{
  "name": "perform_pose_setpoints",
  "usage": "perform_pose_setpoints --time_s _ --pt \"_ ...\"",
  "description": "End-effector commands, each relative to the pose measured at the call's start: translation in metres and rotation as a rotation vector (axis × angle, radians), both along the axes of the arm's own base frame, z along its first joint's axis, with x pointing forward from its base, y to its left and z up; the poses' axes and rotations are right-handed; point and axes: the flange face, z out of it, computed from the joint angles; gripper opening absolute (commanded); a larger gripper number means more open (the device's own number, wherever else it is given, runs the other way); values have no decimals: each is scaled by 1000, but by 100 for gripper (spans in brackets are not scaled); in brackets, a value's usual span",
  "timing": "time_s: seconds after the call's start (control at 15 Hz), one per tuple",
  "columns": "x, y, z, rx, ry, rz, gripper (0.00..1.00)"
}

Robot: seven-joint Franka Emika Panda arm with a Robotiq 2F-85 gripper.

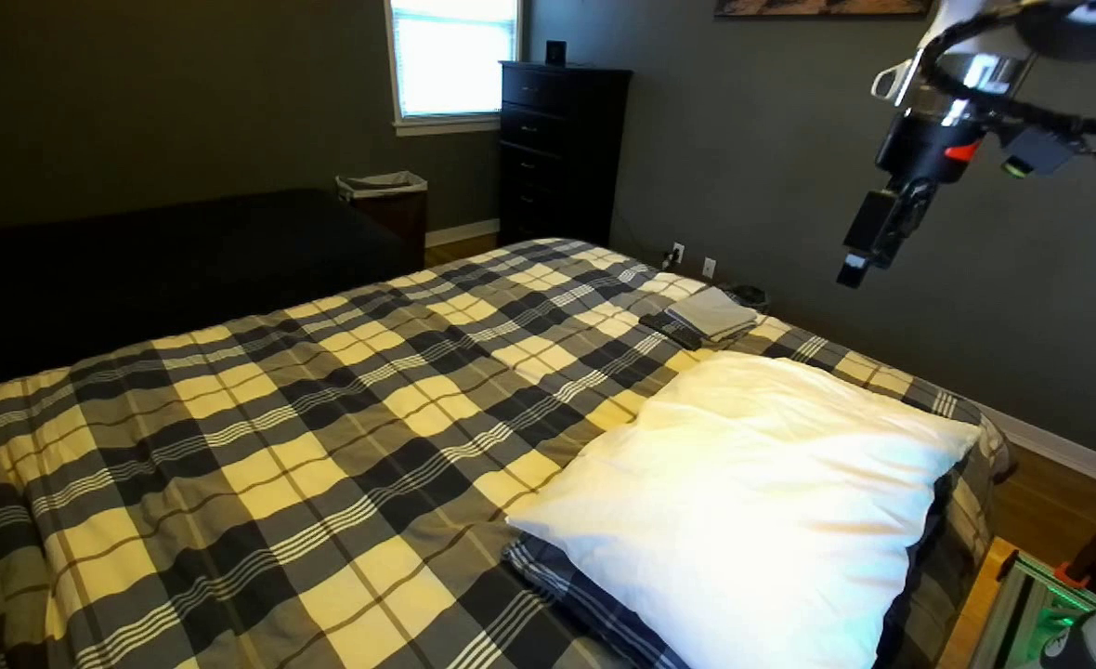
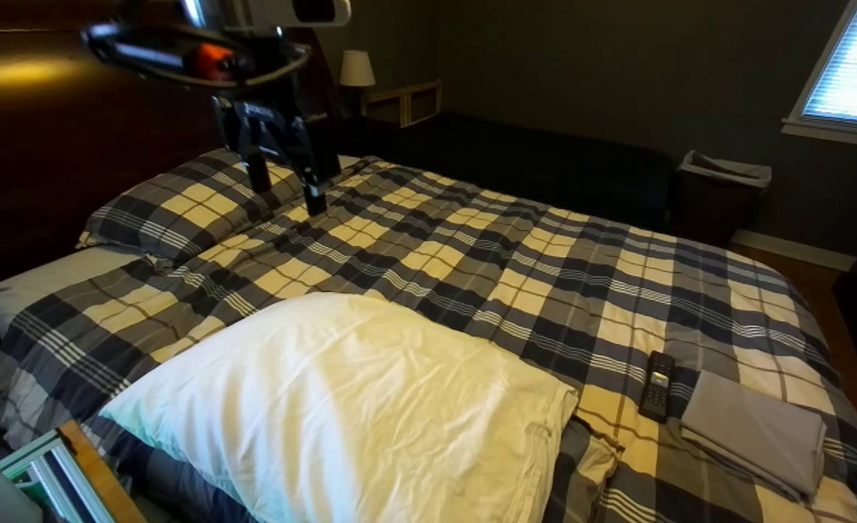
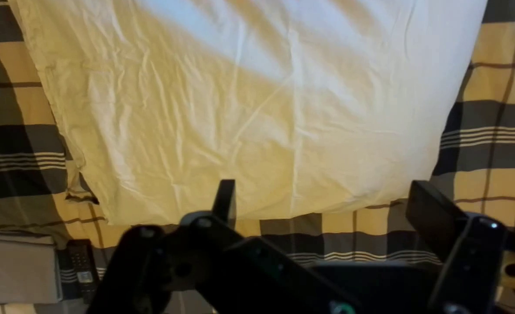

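Observation:
My gripper (image 1: 853, 268) is open and empty, up in the air above the bed; it also shows in an exterior view (image 2: 287, 195). In the wrist view its fingers (image 3: 323, 187) are wide apart, over one edge of a white pillow (image 3: 262, 109), not touching it. The white pillow lies flat on a plaid comforter (image 1: 325, 418), in both exterior views (image 1: 743, 502) (image 2: 356, 407). A plaid fabric edge (image 2: 595, 465) shows beneath it. Beside it lie a black remote (image 2: 659, 388) and a folded grey cloth (image 2: 752, 432); both also show at the wrist view's lower left.
A plaid pillow (image 2: 181, 207) rests by the wooden headboard (image 2: 22, 109). The arm's mount frame (image 1: 1022, 604) stands at the bedside near the white pillow. A hamper (image 2: 723, 189), a dark dresser (image 1: 562, 153) and a lamp (image 2: 356, 69) stand farther off.

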Motion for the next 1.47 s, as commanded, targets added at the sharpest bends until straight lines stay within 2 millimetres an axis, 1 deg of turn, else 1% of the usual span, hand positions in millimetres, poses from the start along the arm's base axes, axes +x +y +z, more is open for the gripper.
perform_pose_setpoints --time_s 0.0,0.2,0.47,0.67,0.87,1.0,1.2,1.4 --pt "22 1 -62 -44 -18 -81 100" --pt "37 8 -116 -33 -29 -111 100" --pt "48 9 -173 -48 -54 -146 100" --pt "57 2 -207 -58 -68 -182 100" --pt "65 -13 -235 -81 -46 -235 100" --pt "67 -22 -255 -102 -19 -268 100" --pt "70 -32 -280 -111 5 -309 100" --pt "76 -35 -303 -101 24 -339 100"
